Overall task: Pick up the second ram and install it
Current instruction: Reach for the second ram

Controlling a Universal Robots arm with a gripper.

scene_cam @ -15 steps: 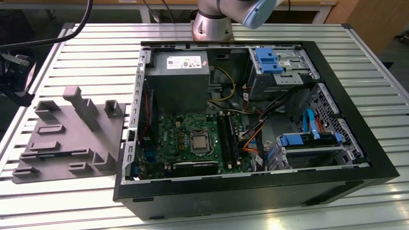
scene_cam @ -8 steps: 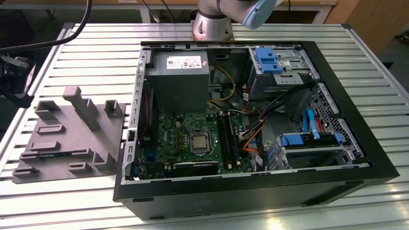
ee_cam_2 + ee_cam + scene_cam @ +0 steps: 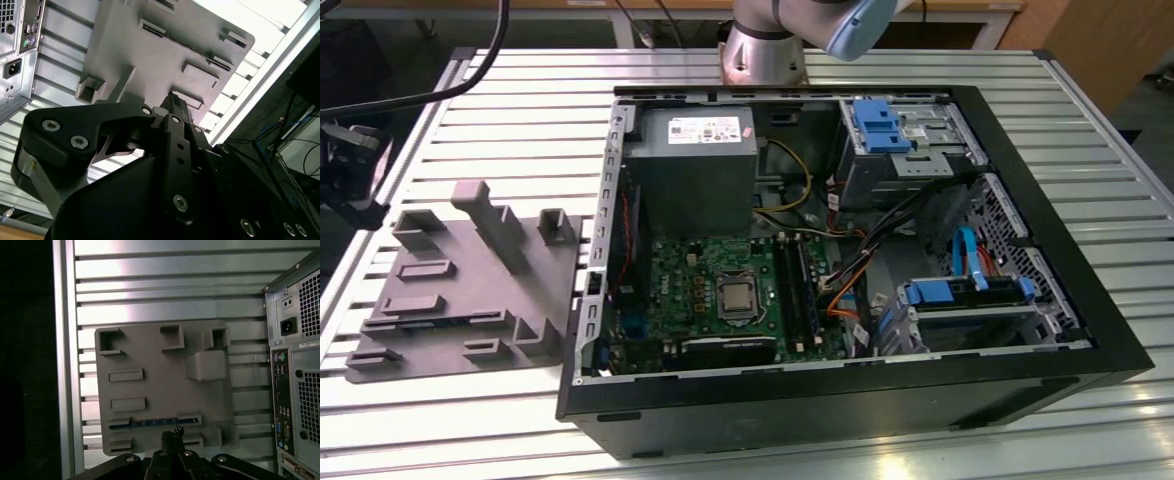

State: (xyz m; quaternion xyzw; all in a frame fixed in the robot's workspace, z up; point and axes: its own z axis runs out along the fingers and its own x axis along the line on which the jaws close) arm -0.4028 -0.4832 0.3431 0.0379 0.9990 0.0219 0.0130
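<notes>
Power-supply label [image 3: 702,129] — print unreadable

A: What is seen on the slatted table [image 3: 520,80]?
B: An open computer case [image 3: 854,400] is laid flat. A grey tray [image 3: 467,310] is placed just beside it, on the exterior view's left.
A: Inside?
B: A power supply [image 3: 694,170] is mounted next to the motherboard [image 3: 680,270]. The memory slots [image 3: 798,285] are possibly filled, hard to tell.

The arm [image 3: 767,45] points its gripper [image 3: 173,433] downward, fingertips pressed together and empty
</notes>
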